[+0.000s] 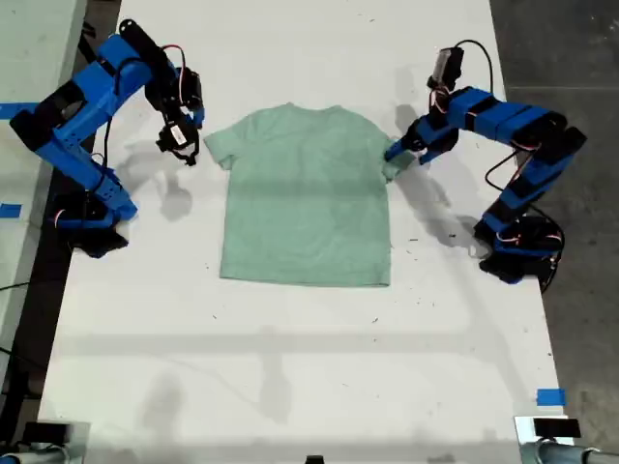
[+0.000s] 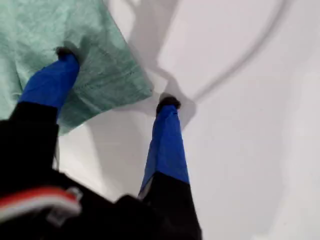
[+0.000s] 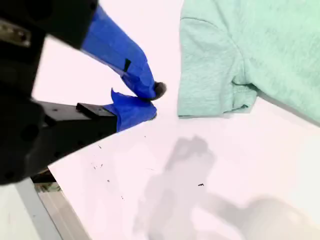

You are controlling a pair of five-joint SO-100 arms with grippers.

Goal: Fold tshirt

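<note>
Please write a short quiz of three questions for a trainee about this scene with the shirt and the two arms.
1. True or false: the pale mint-green short-sleeved t-shirt lies spread flat on the white table.
2. Which gripper straddles a sleeve edge? A) my first gripper B) my second gripper
3. Fill in: my second gripper's jaws are ____ and hold nothing.

Key: 1 true; 2 A; 3 shut

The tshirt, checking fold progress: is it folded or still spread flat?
Spread flat: the tshirt shows body, neckline and both sleeves unfolded on the table.
</note>
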